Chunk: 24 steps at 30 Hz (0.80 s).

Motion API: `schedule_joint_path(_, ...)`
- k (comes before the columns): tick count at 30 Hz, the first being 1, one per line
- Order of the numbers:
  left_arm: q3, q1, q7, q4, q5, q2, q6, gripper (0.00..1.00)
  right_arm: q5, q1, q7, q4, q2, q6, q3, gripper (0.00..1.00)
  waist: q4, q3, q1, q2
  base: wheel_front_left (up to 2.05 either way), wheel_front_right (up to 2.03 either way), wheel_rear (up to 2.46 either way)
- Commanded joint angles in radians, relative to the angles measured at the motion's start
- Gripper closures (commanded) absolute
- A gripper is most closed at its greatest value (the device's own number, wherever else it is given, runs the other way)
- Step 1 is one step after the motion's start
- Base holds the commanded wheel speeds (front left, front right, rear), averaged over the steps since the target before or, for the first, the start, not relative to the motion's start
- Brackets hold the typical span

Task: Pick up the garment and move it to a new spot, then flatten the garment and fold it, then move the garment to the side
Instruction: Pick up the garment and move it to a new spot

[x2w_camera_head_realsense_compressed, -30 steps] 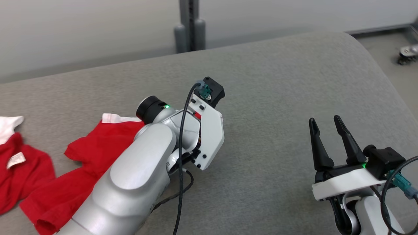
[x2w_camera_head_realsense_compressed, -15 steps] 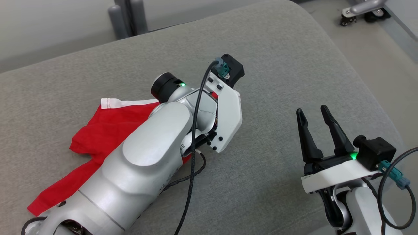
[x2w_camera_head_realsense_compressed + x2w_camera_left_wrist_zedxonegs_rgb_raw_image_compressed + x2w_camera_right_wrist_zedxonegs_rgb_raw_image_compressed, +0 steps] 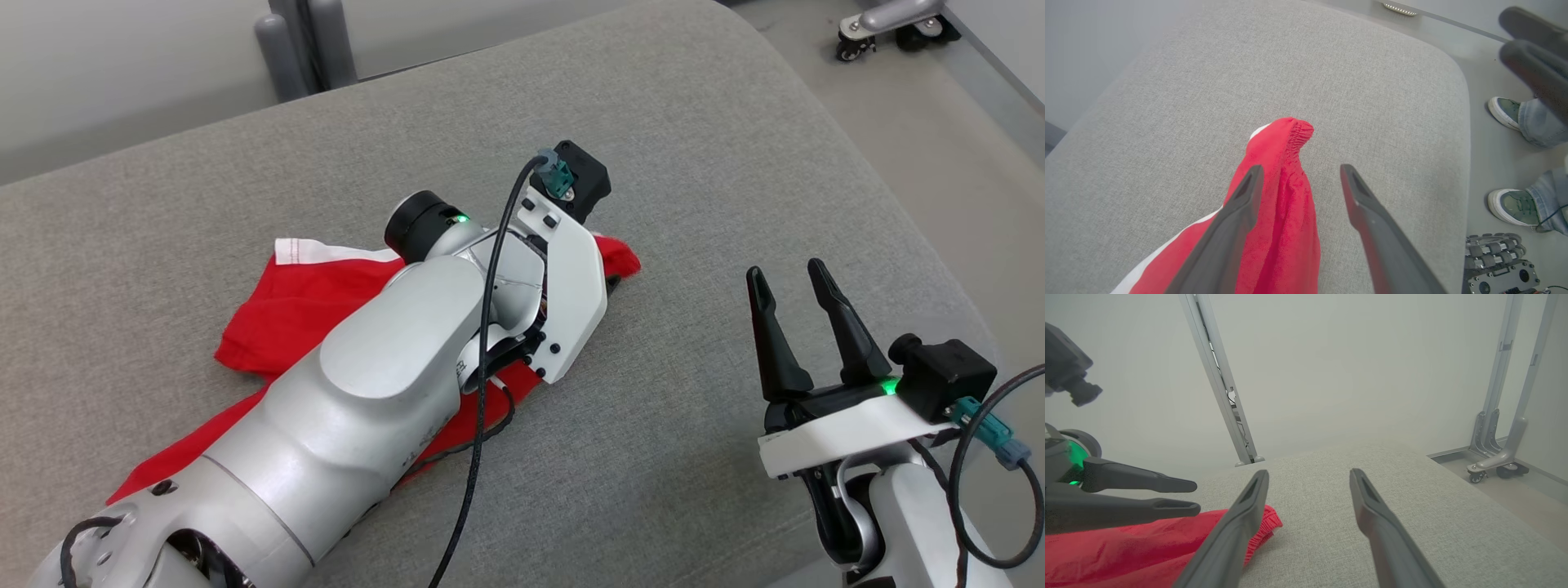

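Observation:
The red garment (image 3: 310, 302) with a white hem lies crumpled on the grey cushion (image 3: 694, 147), mostly under my left arm. One gathered red end (image 3: 616, 255) pokes out past the wrist. In the left wrist view my left gripper (image 3: 1301, 167) is open, its jaws apart well above the cushion. The garment's bunched cuff (image 3: 1295, 134) rests loose between and ahead of the fingers, untouched by them. My right gripper (image 3: 788, 278) is open at the lower right, a hand's width right of the garment, holding nothing. The right wrist view shows the garment's end (image 3: 1261, 526) beside its left finger.
The cushion's rounded right edge drops to the floor. A person's feet in green shoes (image 3: 1506, 112) stand there, next to a wheeled base (image 3: 1498, 261). Grey posts (image 3: 302, 41) rise behind the cushion, and a castor frame (image 3: 890, 24) sits at the far right.
My left gripper has opened and let go of the garment, whose red end now lies on the cushion past the wrist. The head camera turned right at first. The right gripper stays open.

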Motion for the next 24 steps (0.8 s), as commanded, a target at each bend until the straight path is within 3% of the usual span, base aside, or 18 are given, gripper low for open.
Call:
schedule_joint_path(1,-0.013,-0.012,-0.005,0.01,-0.019,0.004,-0.008,0.0,-0.012,0.014,-0.004,0.005,-0.004,0.002,-0.004,0.0,0.023,-0.017,0.0,-0.0001,0.0,0.0,0.0)
schedule_joint_path(9,-0.053,-0.011,-0.066,0.049,-0.075,0.004,-0.008,0.0,-0.046,0.029,-0.004,0.018,-0.004,0.002,-0.043,0.0,0.113,-0.077,0.0,-0.0001,0.0,0.0,0.0)
schedule_joint_path(16,-0.032,0.019,-0.199,0.106,-0.088,0.005,0.0,0.0,-0.067,0.061,-0.004,0.027,-0.023,0.002,-0.071,0.0,0.203,-0.136,0.0,-0.0001,0.0,0.0,0.0)
schedule_joint_path(24,0.011,0.073,-0.344,0.155,-0.098,0.056,0.006,0.0,-0.062,0.086,-0.004,0.015,-0.047,0.002,-0.094,0.0,0.274,-0.174,0.0,-0.0001,0.0,0.0,0.0)
